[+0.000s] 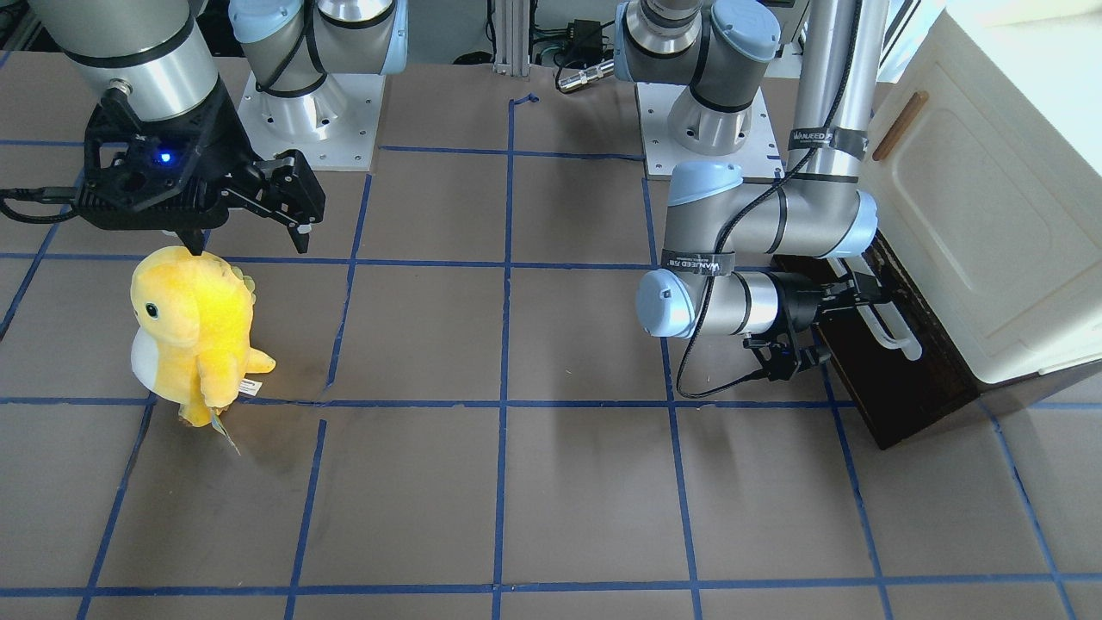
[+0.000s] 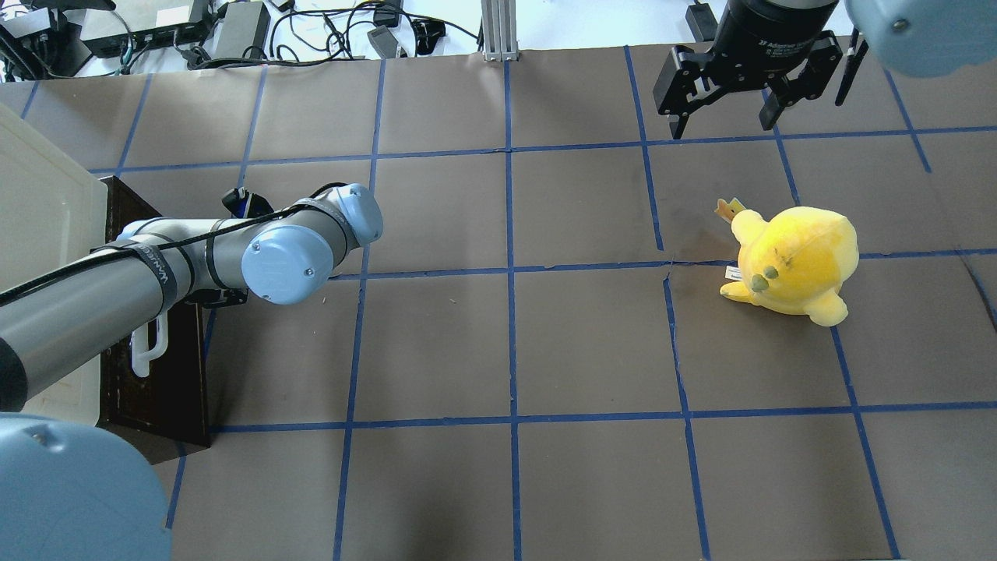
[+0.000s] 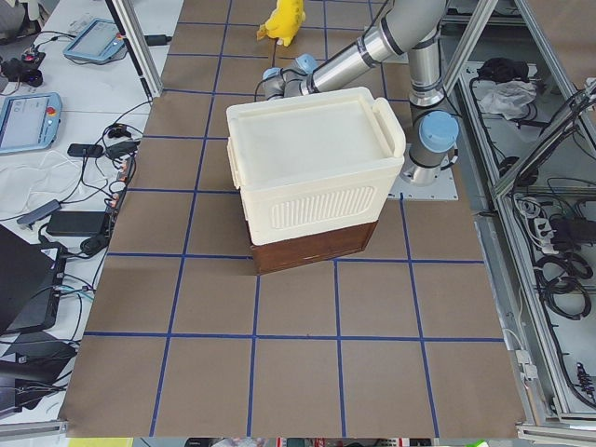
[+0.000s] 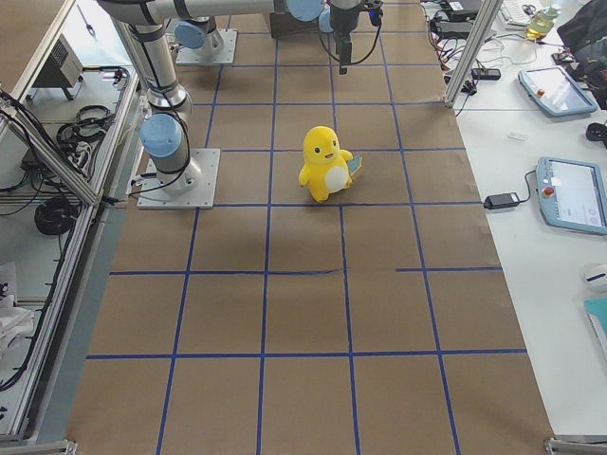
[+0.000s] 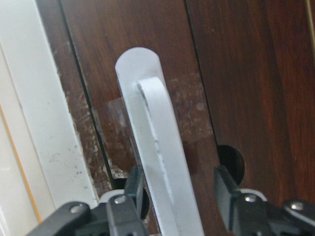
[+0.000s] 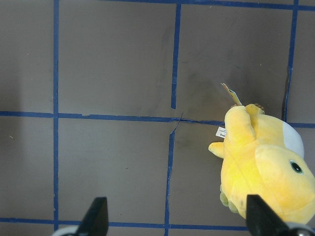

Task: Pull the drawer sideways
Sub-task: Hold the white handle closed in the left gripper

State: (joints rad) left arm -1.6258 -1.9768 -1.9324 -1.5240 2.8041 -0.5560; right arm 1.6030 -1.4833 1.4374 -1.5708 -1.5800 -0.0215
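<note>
dark brown wooden drawer (image 1: 913, 396) sits at the bench (image 2: 506, 351) end on the robot's left, under the cream-white plastic cabinet (image 1: 990, 215); its front faces the bench's middle; its long white bar handle (image 5: 157, 147) runs along that front, and in the wrist view it lies lengthwise between the fingers of the left end effector (image 5: 179, 191); the jaws stand apart astride the bar, one finger just beside it, the other with a clear gap, so nothing is clamped yet; the pull would likely go away from the cabinet; the right end effector (image 2: 721, 128) hangs spread and empty, well apart, near a yellow plush toy (image 2: 790, 261); the left arm hides the grasp point from overhead; the drawer's inside is unseen, and whether it is out at all i cannot tell
</note>
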